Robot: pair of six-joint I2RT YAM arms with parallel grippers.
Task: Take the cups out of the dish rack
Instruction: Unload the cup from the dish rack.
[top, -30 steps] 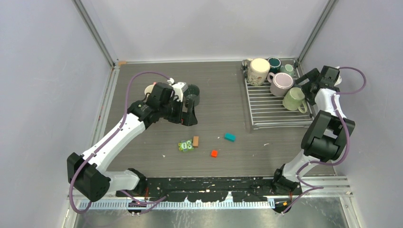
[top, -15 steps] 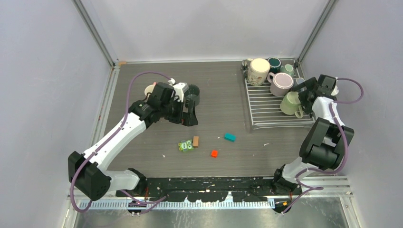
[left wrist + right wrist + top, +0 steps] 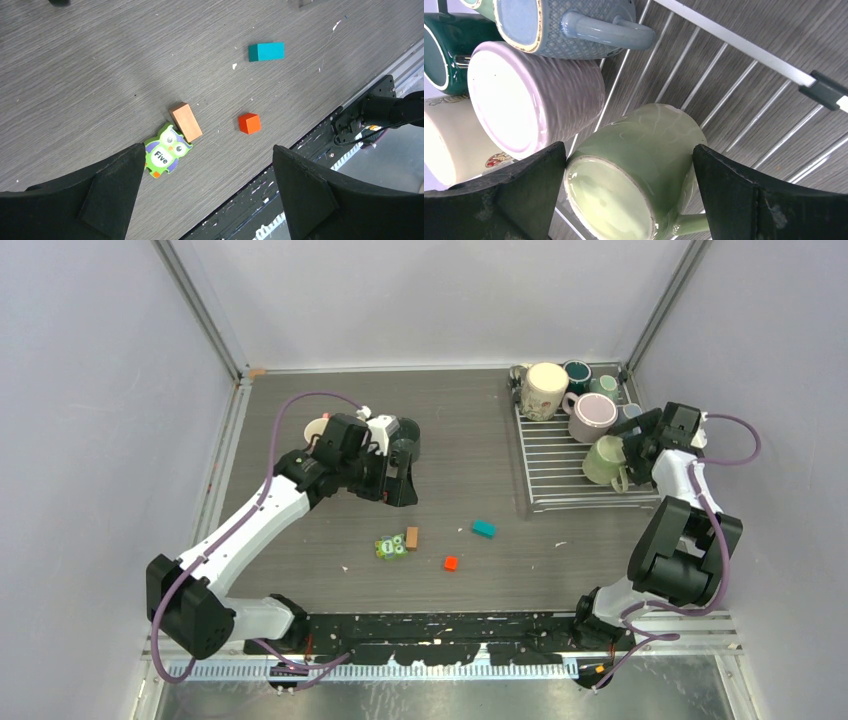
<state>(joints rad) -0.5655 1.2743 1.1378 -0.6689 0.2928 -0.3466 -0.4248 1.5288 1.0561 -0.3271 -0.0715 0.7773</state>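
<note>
The dish rack (image 3: pixel 560 472) stands at the back right. On it are a cream cup (image 3: pixel 543 390), a dark teal cup (image 3: pixel 577 371), a light teal cup (image 3: pixel 604 386) and a mauve-pink cup (image 3: pixel 590 417). A pale green cup (image 3: pixel 603 460) (image 3: pixel 639 165) lies tipped on the bars, base toward the wrist camera. My right gripper (image 3: pixel 628 448) (image 3: pixel 629 146) is open, one finger on each side of this cup. A blue-grey cup (image 3: pixel 559 22) lies beside the pink one. My left gripper (image 3: pixel 400 475) (image 3: pixel 208 146) hangs open and empty over the table, next to a dark cup (image 3: pixel 408 432).
An owl puzzle piece (image 3: pixel 162 152), a brown block (image 3: pixel 185 121), a red cube (image 3: pixel 249 123) and a teal block (image 3: pixel 266 51) lie on the table's middle. A cream round thing (image 3: pixel 317 428) shows behind the left arm. Walls enclose three sides.
My right gripper has moved toward the rack's near edge, and the pale green cup has shifted and tipped along with it. The left arm has hardly moved.
</note>
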